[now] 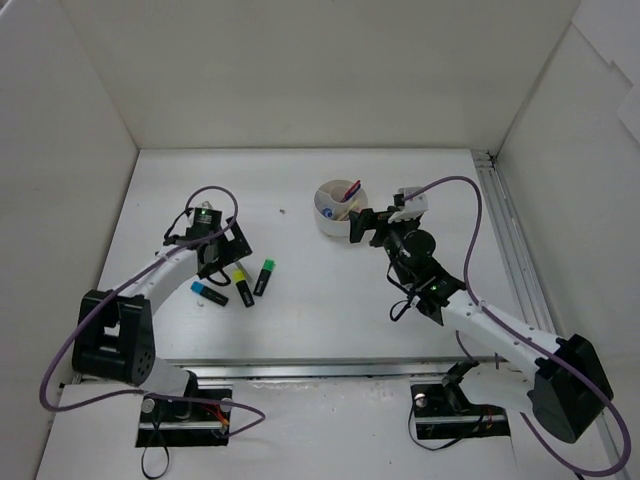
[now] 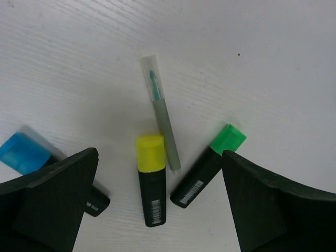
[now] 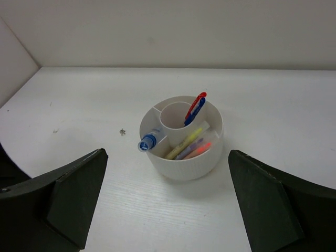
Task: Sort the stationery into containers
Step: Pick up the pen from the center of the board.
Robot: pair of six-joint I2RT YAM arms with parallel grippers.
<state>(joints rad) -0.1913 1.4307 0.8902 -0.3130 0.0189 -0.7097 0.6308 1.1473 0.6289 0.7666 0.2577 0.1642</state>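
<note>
Three black highlighters lie on the table under my left gripper (image 2: 157, 210): yellow cap (image 2: 151, 181), green cap (image 2: 208, 166) and blue cap (image 2: 23, 153). A thin grey pen with a clear cap (image 2: 160, 113) lies between them, just beyond. The left gripper is open and empty above them; it also shows in the top view (image 1: 228, 268). The round white tub (image 3: 184, 169) holds a clear blue-capped tube (image 3: 148, 142), red and blue pens (image 3: 195, 108) and thin coloured pens (image 3: 191, 144). My right gripper (image 3: 168, 210) is open and empty, just short of the tub.
White walls enclose the table on the left, back and right. A metal rail (image 1: 510, 240) runs along the right edge. A small dark speck (image 3: 122, 132) lies left of the tub (image 1: 335, 207).
</note>
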